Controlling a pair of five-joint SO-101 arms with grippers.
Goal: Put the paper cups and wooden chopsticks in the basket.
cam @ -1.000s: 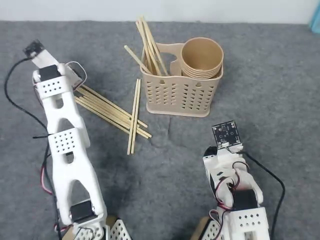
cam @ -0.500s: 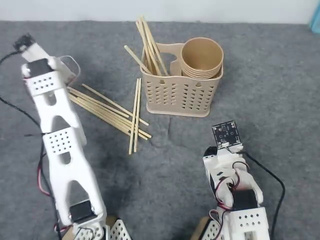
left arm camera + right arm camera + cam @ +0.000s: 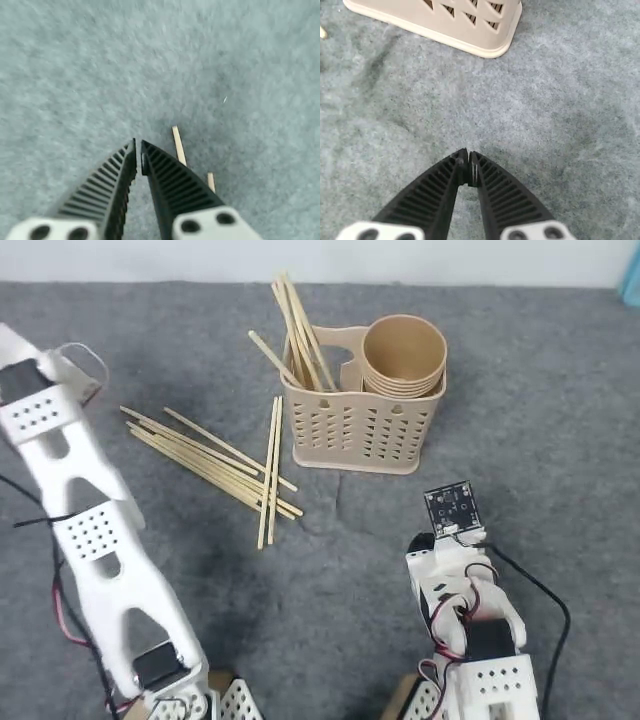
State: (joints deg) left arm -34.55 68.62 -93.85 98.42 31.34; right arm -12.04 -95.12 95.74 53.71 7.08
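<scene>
The tan basket [image 3: 365, 430] with little holes stands on the grey carpet [image 3: 545, 440]. A stack of paper cups [image 3: 404, 352] sits inside the basket, in the half on the right arm's side. A few wooden chopsticks [image 3: 298, 330] stand in the other half of the basket and poke up out of it at a slant. More loose chopsticks [image 3: 210, 460] lie flat on the carpet beside the basket, on the left arm's side, some crossing over each other, and the nearest ones are just beside the basket wall. The left gripper [image 3: 138, 149] is out past the far ends of those loose chopsticks, well away from the basket. Its two black fingers are almost together and hold nothing, with two stick ends [image 3: 178, 145] just beside them. The right gripper [image 3: 468, 159] hangs low over the carpet near the front of the basket [image 3: 470, 22]. Its fingers are pressed together with nothing between them.
</scene>
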